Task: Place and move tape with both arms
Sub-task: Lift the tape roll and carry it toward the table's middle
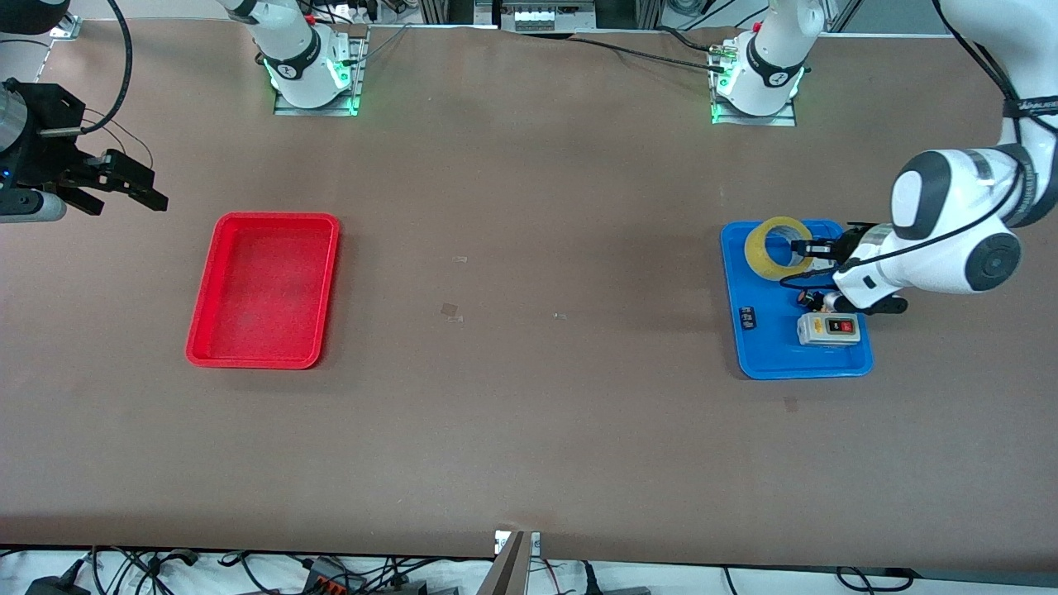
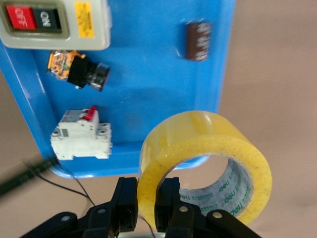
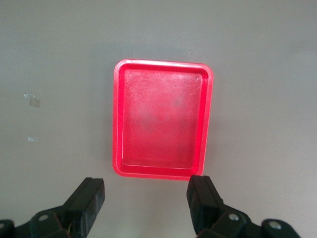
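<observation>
Front view: translucent yellow ring-shaped tape roll (image 1: pixel 779 247) at the base-side end of shallow blue plastic tray (image 1: pixel 773 351), left gripper (image 1: pixel 814 248) clamped on its wall.

Left wrist view: fingers (image 2: pixel 128 204) pinching the roll's wall; white switch box (image 2: pixel 54 22) in the tray.

Right wrist view: right gripper (image 3: pixel 146 203) spread apart, waiting over bare table beside rectangular red plastic tray (image 3: pixel 117 119).

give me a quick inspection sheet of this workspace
surface: brown table, a few small scraps near its middle
job's things: yellow tape tilted up over the blue tray; red tray holds nothing
clutter: switch box, breaker, push button, small dark part in the blue tray
grippers: left claw shut on the tape's wall; right claw open, waiting above the table by the red tray
cables: black leads along the arms
surroundings: wires off the table's edges
</observation>
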You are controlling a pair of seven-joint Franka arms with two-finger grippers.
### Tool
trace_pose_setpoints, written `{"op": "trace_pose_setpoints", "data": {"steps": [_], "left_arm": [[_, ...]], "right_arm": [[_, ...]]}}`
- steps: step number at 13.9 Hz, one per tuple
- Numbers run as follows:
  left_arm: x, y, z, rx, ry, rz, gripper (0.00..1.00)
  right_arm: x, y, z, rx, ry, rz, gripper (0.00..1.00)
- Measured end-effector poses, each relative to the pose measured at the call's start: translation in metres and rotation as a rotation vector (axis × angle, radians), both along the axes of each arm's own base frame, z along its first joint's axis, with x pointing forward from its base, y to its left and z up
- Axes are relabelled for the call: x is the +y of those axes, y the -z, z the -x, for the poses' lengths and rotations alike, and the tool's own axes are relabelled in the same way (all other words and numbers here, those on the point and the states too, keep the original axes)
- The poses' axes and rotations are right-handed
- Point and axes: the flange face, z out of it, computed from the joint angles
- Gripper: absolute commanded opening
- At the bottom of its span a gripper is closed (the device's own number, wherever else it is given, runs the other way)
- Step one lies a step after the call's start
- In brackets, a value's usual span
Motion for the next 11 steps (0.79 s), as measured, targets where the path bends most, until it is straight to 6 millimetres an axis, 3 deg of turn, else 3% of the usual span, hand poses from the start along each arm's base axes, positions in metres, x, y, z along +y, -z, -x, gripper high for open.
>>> {"op": "trace_pose_setpoints", "data": {"steps": [1, 3, 4, 5, 9, 11], "left_arm": [[-0.022, -0.001, -0.003, 0.008, -0.024, 0.010, 0.00], [-0.088, 0.012, -0.001, 0.051, -0.067, 0.029, 0.00], [-0.127, 0.019, 0.000, 0.068, -0.088, 0.041, 0.00], [-0.187, 0.028, 0.000, 0.080, -0.126, 0.051, 0.00], [-0.332, 0.057, -0.008, 0.022, -0.321, 0.025, 0.02], [-0.402, 0.089, 0.007, -0.029, -0.420, -0.002, 0.05]], "right_arm": [[0.000, 0.000, 0.000, 0.000, 0.000, 0.000, 1.00], [0.000, 0.000, 0.000, 0.000, 0.000, 0.000, 1.00], [0.000, 0.000, 0.000, 0.000, 0.000, 0.000, 1.00], [0.000, 0.000, 0.000, 0.000, -0.001, 0.000, 1.00], [-0.001, 0.003, 0.001, 0.014, 0.002, 0.000, 1.00], [-0.001, 0.004, 0.001, 0.022, 0.002, 0.000, 1.00]]}}
